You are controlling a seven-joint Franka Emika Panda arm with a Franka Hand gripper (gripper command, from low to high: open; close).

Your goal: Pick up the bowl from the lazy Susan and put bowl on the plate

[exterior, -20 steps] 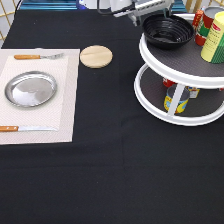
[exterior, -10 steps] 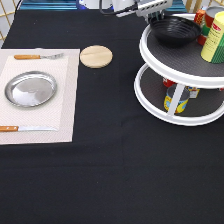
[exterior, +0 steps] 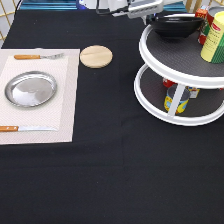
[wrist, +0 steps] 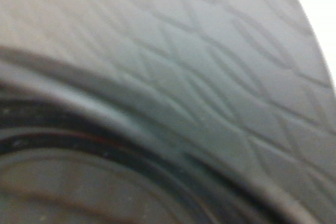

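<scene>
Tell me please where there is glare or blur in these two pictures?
Exterior view: the silver plate shines with bright reflections, and the black bowl on the lazy Susan is glossy, with the gripper at its rim. Wrist view: everything is blurred; only the bowl's dark rim and the patterned grey tray show.

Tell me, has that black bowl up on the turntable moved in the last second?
Yes. The black bowl now looks tipped on the lazy Susan top tray, nearer the exterior view's top, with the gripper at its rim.

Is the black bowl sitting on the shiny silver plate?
No, the black bowl is on the top tier of the lazy Susan, while the silver plate holds nothing.
</scene>
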